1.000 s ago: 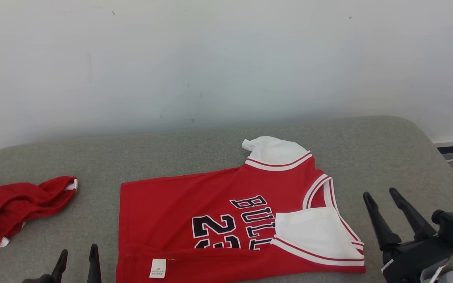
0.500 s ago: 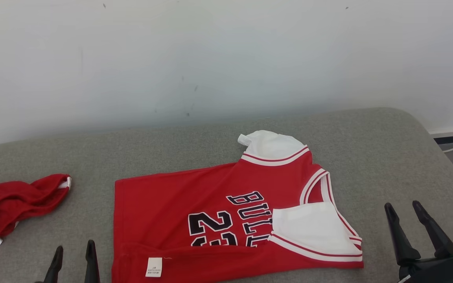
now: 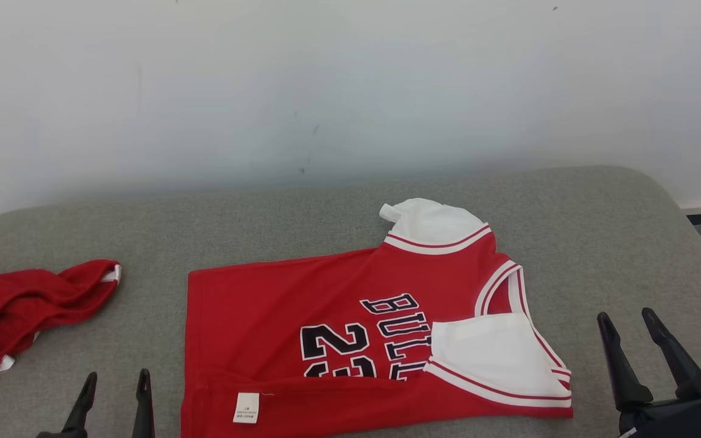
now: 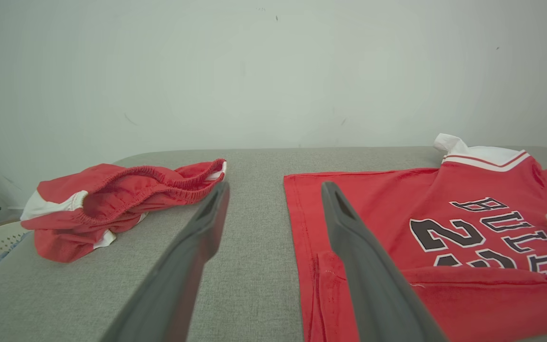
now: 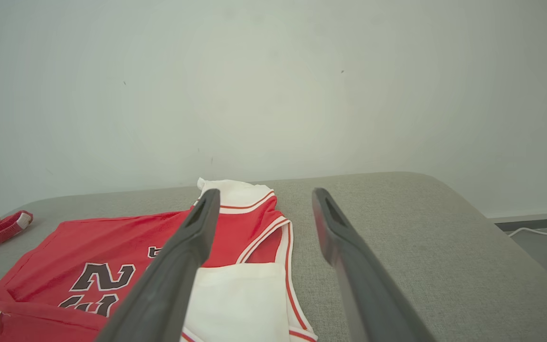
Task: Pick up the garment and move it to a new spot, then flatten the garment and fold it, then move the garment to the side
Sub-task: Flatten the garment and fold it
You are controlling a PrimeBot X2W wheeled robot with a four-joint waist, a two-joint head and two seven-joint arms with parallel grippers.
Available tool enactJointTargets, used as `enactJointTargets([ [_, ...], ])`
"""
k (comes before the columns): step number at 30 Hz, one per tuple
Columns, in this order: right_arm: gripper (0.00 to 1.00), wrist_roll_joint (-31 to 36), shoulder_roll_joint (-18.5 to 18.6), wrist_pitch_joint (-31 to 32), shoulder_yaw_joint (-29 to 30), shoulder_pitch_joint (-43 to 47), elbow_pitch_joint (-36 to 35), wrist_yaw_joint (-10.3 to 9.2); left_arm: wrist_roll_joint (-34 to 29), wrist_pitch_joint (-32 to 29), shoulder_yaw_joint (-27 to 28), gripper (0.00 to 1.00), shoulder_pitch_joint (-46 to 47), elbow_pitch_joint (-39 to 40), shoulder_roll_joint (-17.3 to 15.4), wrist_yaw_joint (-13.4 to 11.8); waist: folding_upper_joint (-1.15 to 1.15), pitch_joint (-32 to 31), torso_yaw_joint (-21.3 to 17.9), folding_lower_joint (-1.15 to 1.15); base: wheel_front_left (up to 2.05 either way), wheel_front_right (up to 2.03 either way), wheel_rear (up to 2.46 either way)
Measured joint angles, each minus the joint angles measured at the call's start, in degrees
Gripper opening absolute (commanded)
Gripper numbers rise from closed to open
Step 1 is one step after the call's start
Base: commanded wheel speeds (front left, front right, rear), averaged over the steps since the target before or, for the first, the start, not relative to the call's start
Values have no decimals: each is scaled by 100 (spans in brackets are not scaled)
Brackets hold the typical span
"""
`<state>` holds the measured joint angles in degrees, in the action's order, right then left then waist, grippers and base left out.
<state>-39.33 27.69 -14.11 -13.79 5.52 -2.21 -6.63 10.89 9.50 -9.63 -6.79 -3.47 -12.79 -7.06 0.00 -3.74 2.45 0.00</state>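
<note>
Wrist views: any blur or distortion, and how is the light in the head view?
Left wrist view: near dark gripper fingers look soft and stretched, red jersey with black lettering sharp. Right wrist view: likewise. Head view: even light, no glare, faint shadows on grey fabric surface.

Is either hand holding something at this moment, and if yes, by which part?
Nothing is held. The left hand and the right hand are both open; the red jersey lies between them.

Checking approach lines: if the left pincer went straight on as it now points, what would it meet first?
The left pincer would likely meet bare grey cushion between the shorts and the jersey, then the wall; depth unclear.
</note>
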Motion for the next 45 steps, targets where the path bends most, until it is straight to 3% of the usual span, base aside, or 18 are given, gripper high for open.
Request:
enactJointTargets([
  [14, 100, 65, -8, 155, 29, 21, -94, -19, -134, -623, -85, 100, 59, 157, 10, 33, 0, 46, 71, 0, 0, 0, 0],
  [22, 100, 116, 13, 354, 5, -26, -242, -44, 286, -1213, -213, 100, 1596, -245, -398, 956, 1, 256, 98, 0, 0, 0, 0],
  [26, 100, 116, 35, 456, 4, -32, -372, -44, 727, -1649, -116, 100, 2330, -778, -427, 1318, 1, 456, 54, 0, 0, 0, 0],
  [31, 100, 113, 63, 553, 40, -283, -481, -44, 1556, -2238, 313, 100, 3137, -1597, -530, 1362, 1, 792, -41, 1, 0, 0, 0],
  [36, 100, 112, 111, 610, 101, -497, -547, -44, 1878, -2824, 276, 100, 3687, -2005, -680, 1411, 1, 1168, -170, 1, 0, 0, 0],
  [45, 100, 111, 141, 657, 194, -1053, -597, -43, 1829, -3590, -227, 100, 4650, -2736, -759, 1417, 2, 1880, -379, 1, 0, 0, 0],
])
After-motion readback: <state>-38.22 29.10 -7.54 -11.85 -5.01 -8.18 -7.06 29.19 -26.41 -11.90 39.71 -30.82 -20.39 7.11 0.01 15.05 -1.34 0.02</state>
